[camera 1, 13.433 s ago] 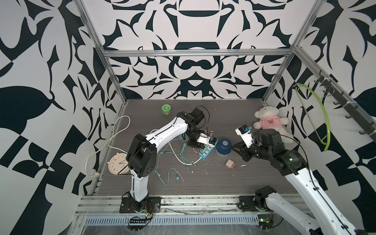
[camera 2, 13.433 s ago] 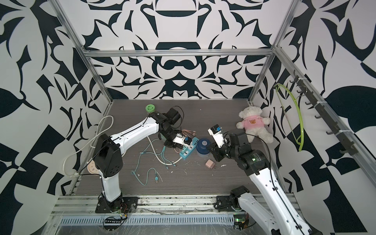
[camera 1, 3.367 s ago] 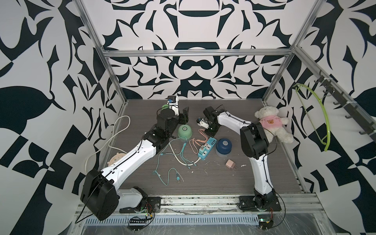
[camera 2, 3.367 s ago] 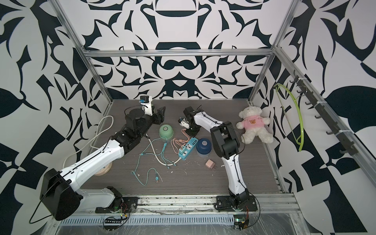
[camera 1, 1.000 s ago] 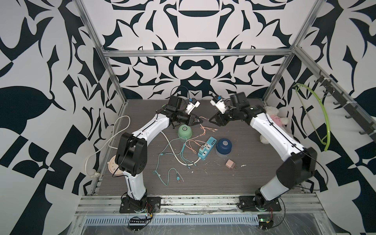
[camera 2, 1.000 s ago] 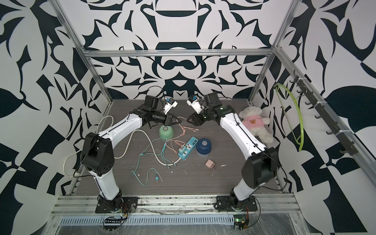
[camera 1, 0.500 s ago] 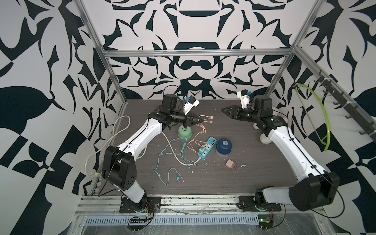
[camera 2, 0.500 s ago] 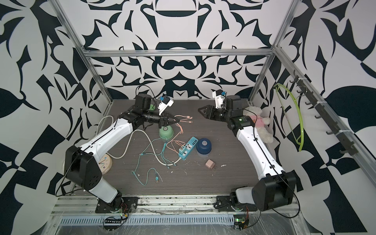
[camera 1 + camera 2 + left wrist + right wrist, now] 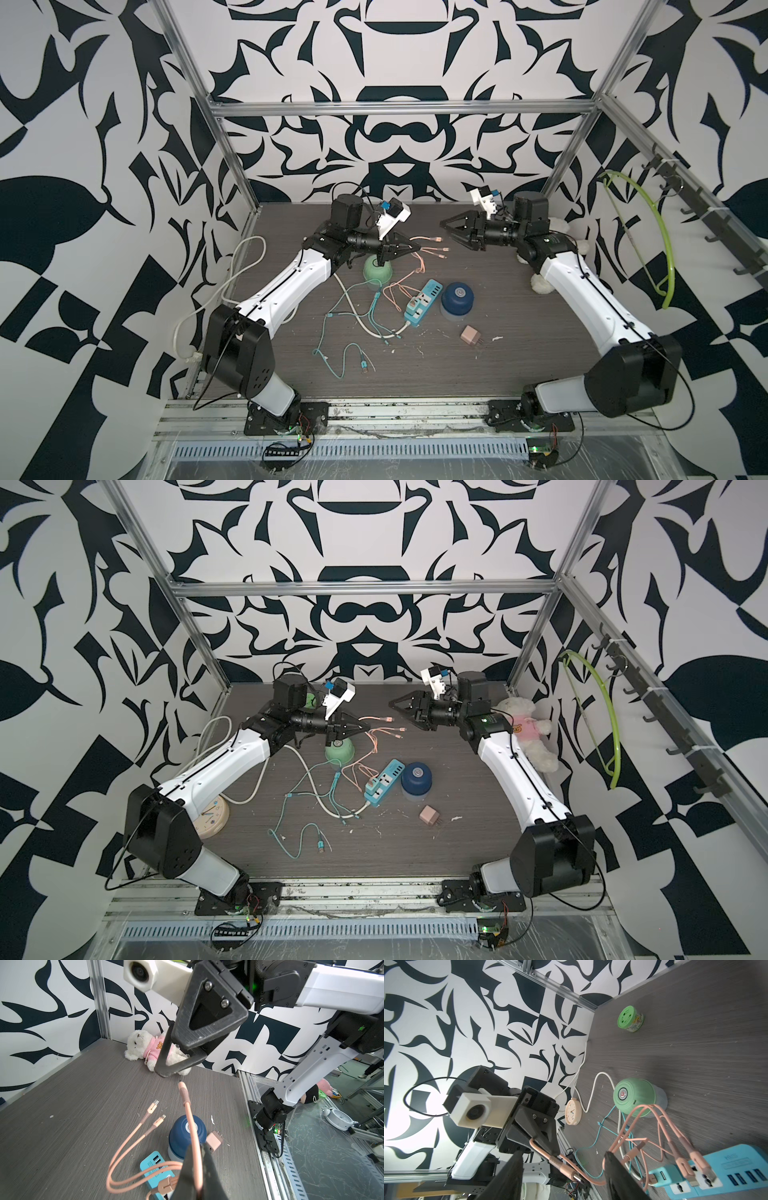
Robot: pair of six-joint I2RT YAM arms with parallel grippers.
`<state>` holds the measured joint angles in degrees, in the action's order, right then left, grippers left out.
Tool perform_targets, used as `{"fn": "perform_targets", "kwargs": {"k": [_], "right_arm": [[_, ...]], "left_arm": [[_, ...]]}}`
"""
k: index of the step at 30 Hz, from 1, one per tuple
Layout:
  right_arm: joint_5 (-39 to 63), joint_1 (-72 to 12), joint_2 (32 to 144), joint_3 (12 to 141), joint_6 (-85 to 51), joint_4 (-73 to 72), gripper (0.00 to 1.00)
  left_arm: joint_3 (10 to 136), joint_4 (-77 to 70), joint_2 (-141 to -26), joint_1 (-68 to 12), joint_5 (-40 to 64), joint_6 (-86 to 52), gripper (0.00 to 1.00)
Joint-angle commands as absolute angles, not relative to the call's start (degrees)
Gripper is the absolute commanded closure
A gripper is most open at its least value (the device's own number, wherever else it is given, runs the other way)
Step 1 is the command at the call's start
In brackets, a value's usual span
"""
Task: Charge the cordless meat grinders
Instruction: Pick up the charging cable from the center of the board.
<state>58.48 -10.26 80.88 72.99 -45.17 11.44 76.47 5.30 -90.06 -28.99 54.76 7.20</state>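
The mint green grinder point(image 9: 377, 272) point(image 9: 635, 1097) stands upright at the back. The dark blue grinder point(image 9: 457, 297) point(image 9: 180, 1136) stands right of a blue power strip point(image 9: 424, 301). My left gripper point(image 9: 409, 248) point(image 9: 197, 1159) hangs above the mint one, shut on a pink cable point(image 9: 188, 1109) whose plug end sticks out toward my right gripper point(image 9: 451, 235) point(image 9: 562, 1169). The right gripper is open and faces that plug point(image 9: 571, 1175), which lies just in front of its jaws without touching. Two more pink plug heads point(image 9: 442, 250) dangle below.
Teal and white cables point(image 9: 353, 320) sprawl left of the strip. A pink wall adapter point(image 9: 470, 334) lies in front of the blue grinder. A teddy point(image 9: 528, 729) sits at the right wall, a green-lidded jar point(image 9: 630, 1019) at the back, a clock point(image 9: 212, 812) at the left.
The right arm has swung out to the right and its gripper has turned to face the cable plug, jaws a little wider. The left gripper still holds the pink cable in nearly the same spot.
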Motion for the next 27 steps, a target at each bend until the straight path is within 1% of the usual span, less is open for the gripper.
{"fn": "perform_targets", "kwargs": {"k": [1, 4, 10, 13, 15, 17, 22, 24, 27], "right_arm": [[63.83, -10.39, 80.32, 72.95, -45.17, 8.25, 0.43], [63.75, -10.38, 80.39, 71.94, -43.7, 9.53, 0.42], [66.18, -10.39, 80.39, 71.12, -46.04, 6.03, 0.42], [66.48, -10.37, 80.37, 70.97, -46.65, 5.31, 0.46], [66.77, -10.39, 80.38, 70.61, -47.62, 4.08, 0.52], [66.97, -10.37, 80.4, 70.25, -48.68, 2.93, 0.55], [67.78, -10.38, 80.58, 70.11, -48.93, 2.37, 0.58], [68.1, -10.43, 80.59, 69.97, -49.19, 2.0, 0.62], [68.24, -10.38, 80.59, 69.8, -49.22, 1.83, 0.72]], "left_arm": [[77.06, 4.1, -91.01, -28.99, 55.99, 6.48, 1.0], [77.05, 3.19, -91.14, -29.0, 55.99, 5.47, 1.0], [77.0, 2.29, -91.58, -28.99, 55.99, 4.24, 1.0], [77.18, 2.12, -91.93, -29.09, 56.07, 3.87, 1.0], [77.25, 1.96, -92.1, -29.04, 56.03, 3.56, 1.0], [77.33, 1.6, -92.28, -29.1, 55.99, 3.22, 1.0], [77.32, 0.35, -92.7, -29.17, 55.99, 1.74, 1.0], [77.38, 0.43, -92.89, -29.1, 55.89, 1.42, 1.0], [77.37, 0.44, -93.07, -29.14, 55.81, 1.02, 1.0]]}}
